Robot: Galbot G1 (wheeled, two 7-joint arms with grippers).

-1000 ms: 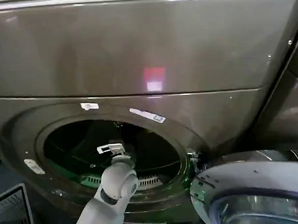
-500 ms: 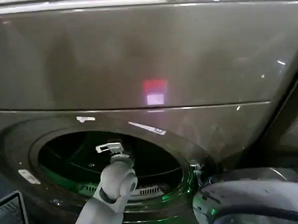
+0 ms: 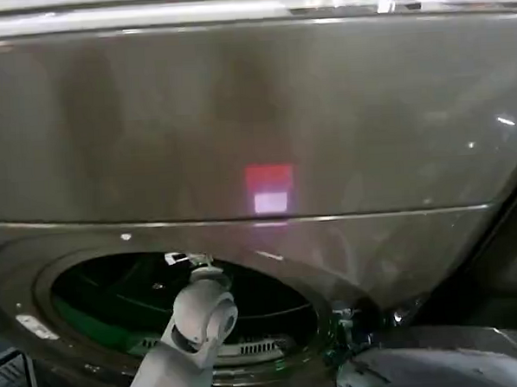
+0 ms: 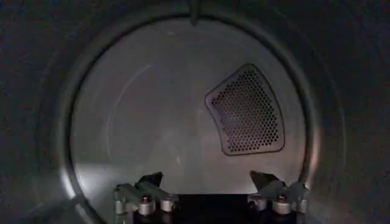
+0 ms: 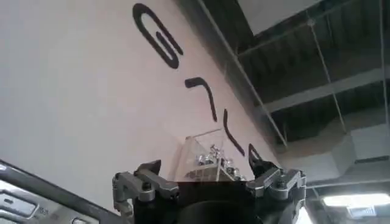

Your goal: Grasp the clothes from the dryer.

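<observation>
The left gripper (image 4: 210, 182) reaches into the dryer (image 3: 254, 116) at the porthole's 6 o'clock, fingers apart and empty. I can't spot the clothes anywhere in the drum (image 4: 152, 122); it should search lower first. The right gripper (image 5: 207, 176) waits outside, fingers apart.

You have one large bronze-brown metal dryer (image 3: 255, 124) in front of you, with one round porthole opening (image 3: 182, 306) low on its front. One light grey robot arm (image 3: 192, 340) reaches into that opening. Inside the silver drum (image 4: 146, 122) you see one dark perforated vent panel (image 4: 247, 112). Two grippers appear: the left gripper (image 4: 210, 185) with fingers spread, the right gripper (image 5: 207, 173) likewise spread.
</observation>
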